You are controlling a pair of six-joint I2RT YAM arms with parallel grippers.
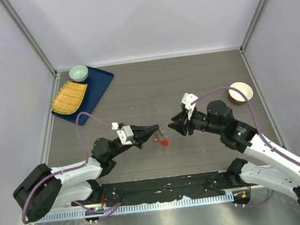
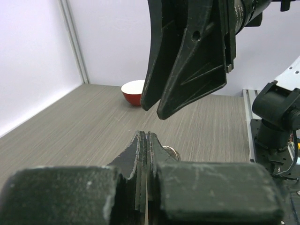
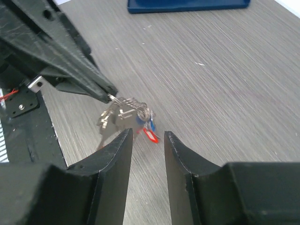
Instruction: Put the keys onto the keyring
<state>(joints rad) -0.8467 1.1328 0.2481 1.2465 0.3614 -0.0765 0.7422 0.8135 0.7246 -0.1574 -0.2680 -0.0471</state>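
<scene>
— Where is the keyring (image 3: pixel 131 105)?

— Our left claw (image 1: pixel 154 128) is pinched together on its top. It hangs from that tip over the middle of the table (image 1: pixel 189 76), a little towards our side. The keys (image 3: pixel 107 119) dangle in the bunch below the tip, and the blue tag (image 3: pixel 151 124) and red tag (image 3: pixel 150 136) hang on the other side. The bunch is blurred, so we cannot tell whether both keys are threaded.

— And our right claw (image 1: pixel 174 126)?

— Its fingers stand apart with nothing between them. It sits just beside the bunch, facing the left claw.

— How will the bunch handle?

— We judge it light but loose and floppy. The links will likely swing and twist at any nudge, and smooth metal can slip. The keys are stiff and thin, so we would take one flat across its head rather than by the blade, and leave the tags alone.

— Is there room to move?

— Yes, there is open table on every side. The blue tray (image 1: pixel 101 82) lies well apart at the back left, and the bowl (image 1: pixel 240 93) well apart at the right. The tight spot is between our two claws, whose tips are near enough to knock together. The near edge by our bases is close, so a dropped key could bounce off that way.
</scene>
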